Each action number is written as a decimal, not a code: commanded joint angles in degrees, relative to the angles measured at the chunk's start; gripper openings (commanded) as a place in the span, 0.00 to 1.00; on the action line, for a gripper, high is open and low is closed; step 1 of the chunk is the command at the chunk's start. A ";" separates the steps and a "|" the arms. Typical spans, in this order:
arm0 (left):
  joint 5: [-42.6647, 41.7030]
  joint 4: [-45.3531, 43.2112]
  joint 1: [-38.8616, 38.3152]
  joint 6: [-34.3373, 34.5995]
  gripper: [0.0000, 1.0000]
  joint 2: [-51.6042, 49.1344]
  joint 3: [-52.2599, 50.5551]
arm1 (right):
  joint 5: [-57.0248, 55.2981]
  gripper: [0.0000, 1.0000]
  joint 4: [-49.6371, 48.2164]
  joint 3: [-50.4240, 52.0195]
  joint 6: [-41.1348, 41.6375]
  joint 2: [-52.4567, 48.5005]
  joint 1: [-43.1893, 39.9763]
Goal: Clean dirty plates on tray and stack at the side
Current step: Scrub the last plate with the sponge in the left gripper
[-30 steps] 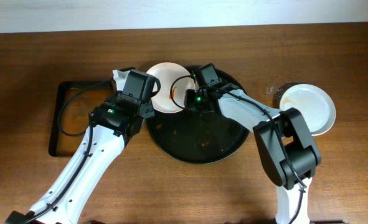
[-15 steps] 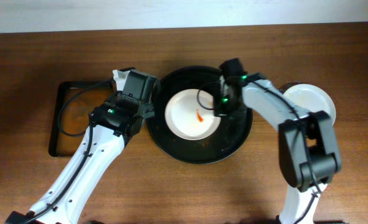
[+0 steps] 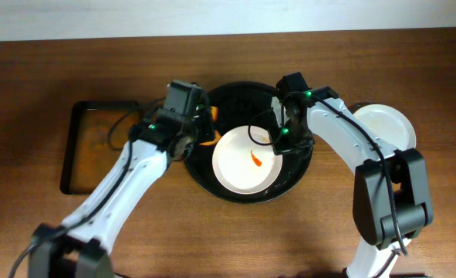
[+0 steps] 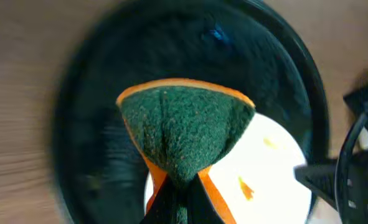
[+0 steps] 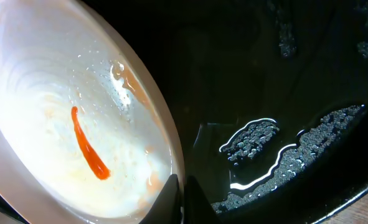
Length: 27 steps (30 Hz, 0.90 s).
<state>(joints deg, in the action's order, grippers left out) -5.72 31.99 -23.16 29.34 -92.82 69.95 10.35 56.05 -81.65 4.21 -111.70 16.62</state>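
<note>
At the far left a rectangular tray [image 3: 72,147] is seen on the worktop [image 3: 27,77]. Next, the sponge [image 4: 184,134] is pinched folded between the left fingers [image 4: 171,208], green scouring face forward, above the left part of the round tray [image 3: 226,99]. The dirty plate [image 3: 243,164] lies inside that round tray, toward its front, apparently raised at the right edge. Being round, it has no long axis; its soiled face is turned upward. The red streak [image 5: 87,149] runs diagonally across it. The plate's right rim is clamped by the right fingers [image 5: 170,199]. A clean plate [image 3: 383,133] sits at the far right. The scrub would best be done with the rim held steady while the green face is pressed flat and drawn along the streak, the pressure being kept moderate so the plate is not pulled free.
</note>
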 commanded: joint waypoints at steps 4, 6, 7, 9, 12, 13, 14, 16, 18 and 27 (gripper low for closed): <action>-22.58 -6.84 0.24 2.21 0.01 -11.30 0.59 | -0.63 0.04 0.33 -0.63 -0.11 0.96 0.26; -30.47 -10.82 0.22 3.89 0.01 -14.93 0.59 | -0.66 0.04 0.33 -0.63 -0.11 0.98 0.24; -33.20 -12.17 0.20 3.89 0.01 -15.98 0.59 | -0.66 0.04 0.35 -0.63 -0.11 0.96 0.24; -38.16 -14.69 0.17 4.33 0.01 -17.97 0.59 | -0.68 0.04 0.33 -0.63 -0.13 0.96 0.24; -42.60 -15.85 0.17 6.03 0.00 -21.27 0.59 | -0.68 0.04 0.15 -0.63 -0.11 0.96 0.24; -43.25 -16.20 0.17 6.03 0.01 -21.55 0.59 | -0.70 0.04 0.11 -0.63 -0.11 0.96 0.24; -44.35 -16.74 0.17 6.03 0.01 -21.68 0.59 | -0.70 0.04 0.09 -0.63 -0.13 0.96 0.24; -46.66 -18.10 0.17 6.16 0.01 -21.68 0.59 | -0.70 0.04 0.09 -0.63 -0.13 0.96 0.24; -47.04 -17.49 0.17 7.13 0.01 -21.68 0.59 | -0.70 0.04 0.11 -0.63 -0.13 0.96 0.24; -45.46 -15.32 -3.45 7.61 0.01 -21.75 0.37 | -0.70 0.04 0.20 -0.63 -0.13 0.96 0.24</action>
<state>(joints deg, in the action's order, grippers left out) -51.20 16.01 -25.23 36.38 -114.24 69.97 10.33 56.18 -81.65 4.29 -111.70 16.60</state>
